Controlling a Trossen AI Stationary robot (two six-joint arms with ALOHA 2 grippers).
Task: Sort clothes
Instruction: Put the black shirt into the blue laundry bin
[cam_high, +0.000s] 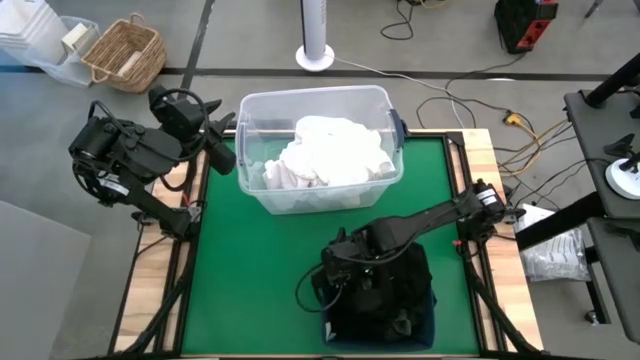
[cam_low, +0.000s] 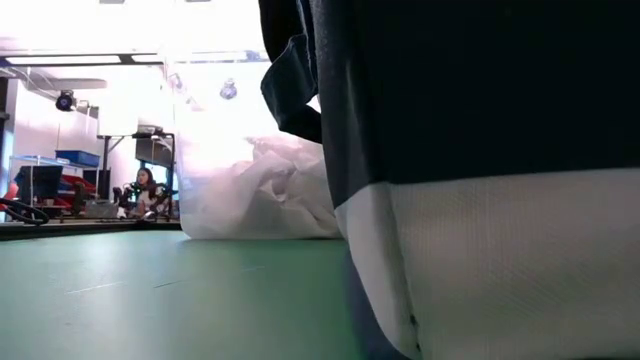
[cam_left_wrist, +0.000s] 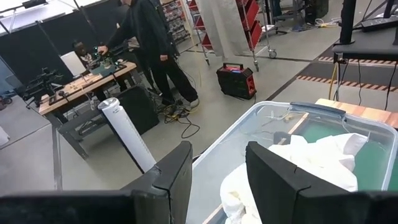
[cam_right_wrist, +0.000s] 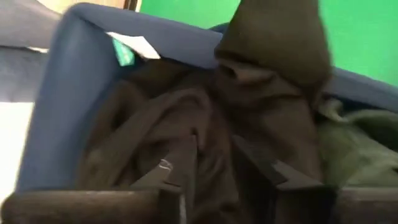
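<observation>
White clothes (cam_high: 330, 152) lie heaped in the clear plastic tub (cam_high: 246, 110) at the table's far side; they also show in the low view (cam_low: 270, 190) and the left wrist view (cam_left_wrist: 311, 162). Dark clothes (cam_high: 385, 295), black, brown and dark green, fill the navy bin (cam_high: 430, 322) at the near edge. One dark garment (cam_right_wrist: 273, 50) drapes over the bin's rim (cam_right_wrist: 81, 37). My right gripper (cam_right_wrist: 214, 149) is open, low over the dark pile (cam_right_wrist: 155, 124). My left gripper (cam_left_wrist: 217, 158) is open and waits beside the tub's left far corner (cam_high: 222, 152). My right gripper points down into the navy bin, its fingers (cam_right_wrist: 186, 155) on either side of a dark fold (cam_right_wrist: 214, 134). I cannot tell whether they touch the cloth.
Bare green mat (cam_high: 250, 270) lies left of the bin and in front of the tub. The bin's wall (cam_low: 500, 260) fills the right of the low view. Beyond the table are a wicker basket (cam_high: 125, 52), a white fan post (cam_high: 317, 45) and a person (cam_left_wrist: 149, 37).
</observation>
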